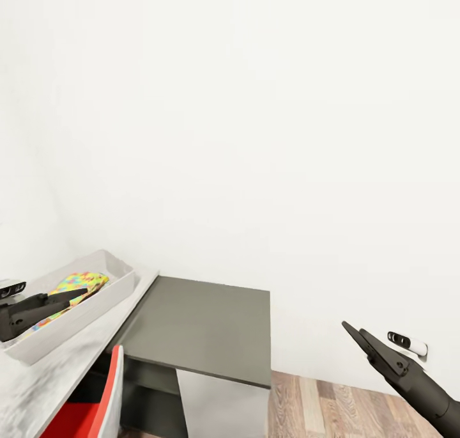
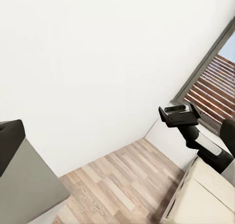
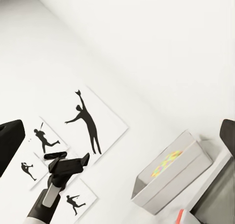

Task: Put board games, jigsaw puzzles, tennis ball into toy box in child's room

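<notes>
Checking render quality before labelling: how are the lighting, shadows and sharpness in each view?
Head view: flat, even light, white wall nearly blown out, toy box sharp. Left wrist view: wood floor crisp, no glare. Right wrist view: wall posters sharp, soft shadows.

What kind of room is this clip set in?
Probably a child's bedroom or playroom. A grey toy box holding a multicoloured jigsaw puzzle sits on an L-shaped table, baseball-player silhouette pictures hang on the white wall, and the floor is wood plank.
</notes>
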`<state>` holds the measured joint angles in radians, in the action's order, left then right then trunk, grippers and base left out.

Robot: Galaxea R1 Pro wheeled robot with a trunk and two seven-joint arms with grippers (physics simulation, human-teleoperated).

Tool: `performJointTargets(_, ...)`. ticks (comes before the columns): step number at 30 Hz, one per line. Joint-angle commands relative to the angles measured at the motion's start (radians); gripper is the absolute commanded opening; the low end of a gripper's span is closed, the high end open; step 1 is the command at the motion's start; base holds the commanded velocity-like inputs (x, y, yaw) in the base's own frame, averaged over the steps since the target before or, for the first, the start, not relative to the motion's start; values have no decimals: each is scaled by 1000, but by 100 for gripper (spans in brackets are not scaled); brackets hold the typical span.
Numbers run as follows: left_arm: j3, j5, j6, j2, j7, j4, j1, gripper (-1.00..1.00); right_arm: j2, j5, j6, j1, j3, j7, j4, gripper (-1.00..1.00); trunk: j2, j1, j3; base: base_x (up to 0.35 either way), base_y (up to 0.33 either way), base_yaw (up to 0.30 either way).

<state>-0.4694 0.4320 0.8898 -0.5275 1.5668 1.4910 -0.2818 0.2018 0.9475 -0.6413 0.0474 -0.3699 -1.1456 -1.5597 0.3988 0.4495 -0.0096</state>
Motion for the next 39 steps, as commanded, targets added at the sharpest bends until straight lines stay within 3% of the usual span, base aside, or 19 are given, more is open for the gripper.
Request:
performJointTargets(1, 0, -1, 11, 0, 4, 0, 0, 100, 0, 7, -8, 0, 0, 2, 0, 100, 1, 0, 0, -25, -83, -251)
performJointTargets(21, 1, -1, 11, 2, 4, 0, 0, 100, -2, 0, -6, 0, 1, 8, 0, 100, 1, 0, 16, -15, -153, -242)
performJointTargets(39, 11, 1, 11, 11, 4, 2, 0, 100, -2, -5, -6, 0, 1, 12, 0, 100, 1, 0, 5, -69, -74, -19)
